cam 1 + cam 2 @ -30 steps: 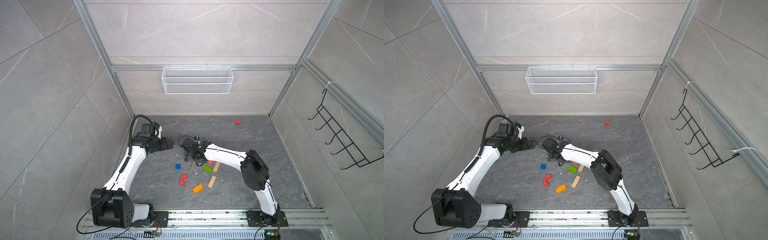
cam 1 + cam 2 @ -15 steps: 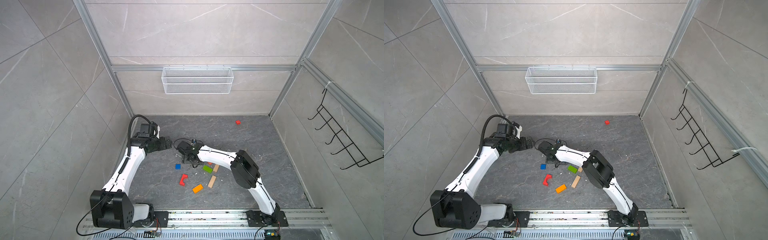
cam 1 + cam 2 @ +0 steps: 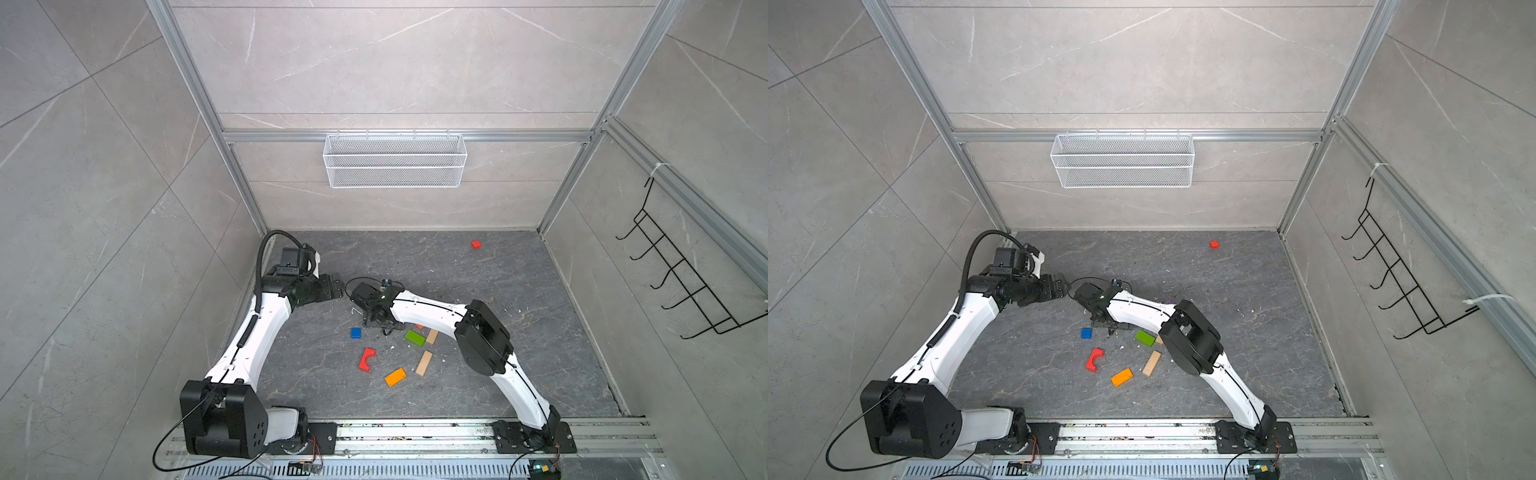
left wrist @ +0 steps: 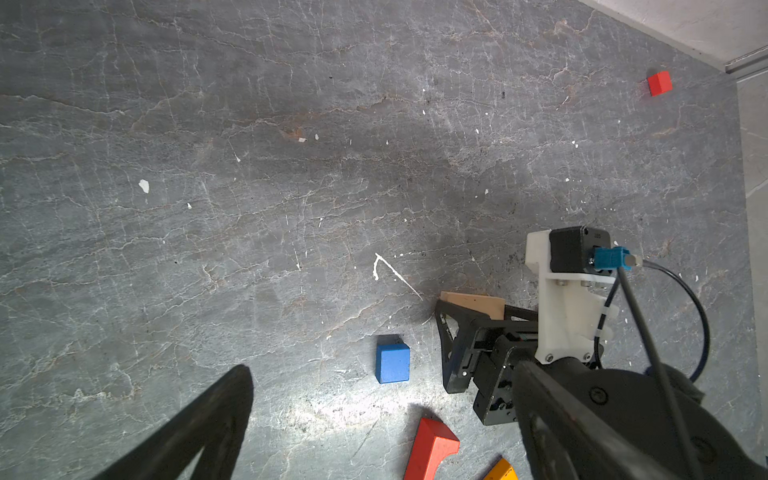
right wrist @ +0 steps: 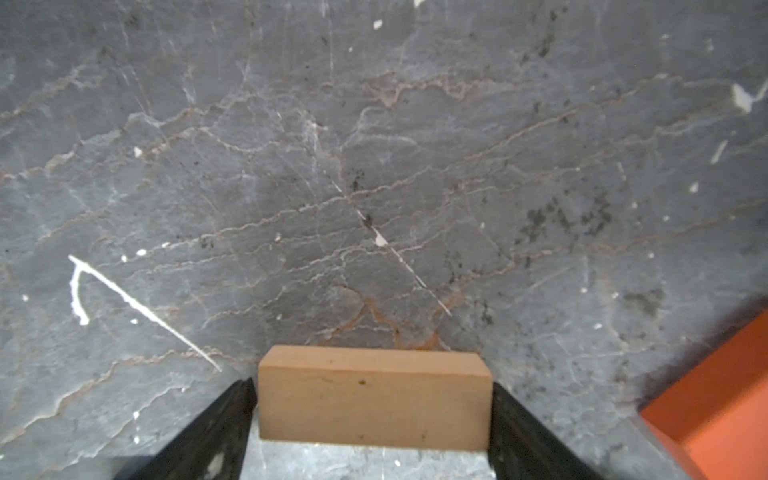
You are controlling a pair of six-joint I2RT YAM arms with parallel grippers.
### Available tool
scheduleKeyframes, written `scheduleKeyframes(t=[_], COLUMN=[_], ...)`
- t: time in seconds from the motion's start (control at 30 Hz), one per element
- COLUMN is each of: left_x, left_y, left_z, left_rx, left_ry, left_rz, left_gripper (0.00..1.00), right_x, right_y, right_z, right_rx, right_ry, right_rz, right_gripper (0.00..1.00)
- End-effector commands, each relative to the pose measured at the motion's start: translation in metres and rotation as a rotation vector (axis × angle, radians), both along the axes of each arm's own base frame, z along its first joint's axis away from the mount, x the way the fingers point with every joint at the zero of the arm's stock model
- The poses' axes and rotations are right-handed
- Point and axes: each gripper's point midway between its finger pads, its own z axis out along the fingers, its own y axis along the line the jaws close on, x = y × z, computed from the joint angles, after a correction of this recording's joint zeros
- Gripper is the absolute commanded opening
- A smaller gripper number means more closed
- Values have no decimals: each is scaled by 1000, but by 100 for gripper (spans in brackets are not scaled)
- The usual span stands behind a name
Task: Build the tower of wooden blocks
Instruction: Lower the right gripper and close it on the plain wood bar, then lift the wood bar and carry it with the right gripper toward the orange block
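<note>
Right gripper [image 3: 375, 323]: centre of a top view, jaws against both ends of tan block [image 5: 374, 407].
Left gripper [image 3: 335, 287]: just left of it, spread wide, empty.

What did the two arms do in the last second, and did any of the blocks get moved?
The right pincer shifted sideways toward the left arm and narrowed. Its fingers now seem to touch both ends of a tan block. The left pincer stayed open and almost still. The blue block, red arch, green block and orange block lie where they were.
</note>
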Motion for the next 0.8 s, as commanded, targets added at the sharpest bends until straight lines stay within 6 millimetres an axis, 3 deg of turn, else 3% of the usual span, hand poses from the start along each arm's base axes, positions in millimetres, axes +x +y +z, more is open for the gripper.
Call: scheduleKeyframes(t=[0.0,0.27,0.57,0.77], left_x=[-4,-4,-5,-5], left_y=[-1,-1,-4,-8], left_z=[7,6,2,1], left_rx=[-16,-18,-31,-46], left_ry=[-9,-6,9,18], left_rz=[1,0,-14,-28], left_gripper=[100,100,100,100], right_x=[1,6,28,42], right_y=[-7,-21,-44,-46], right_z=[-10,-1,3,1], right_rx=[-58,-101,-92,-63], right_ry=[12,8,14,17], right_rz=[13,63,97,122], right_gripper=[80,52,50,52])
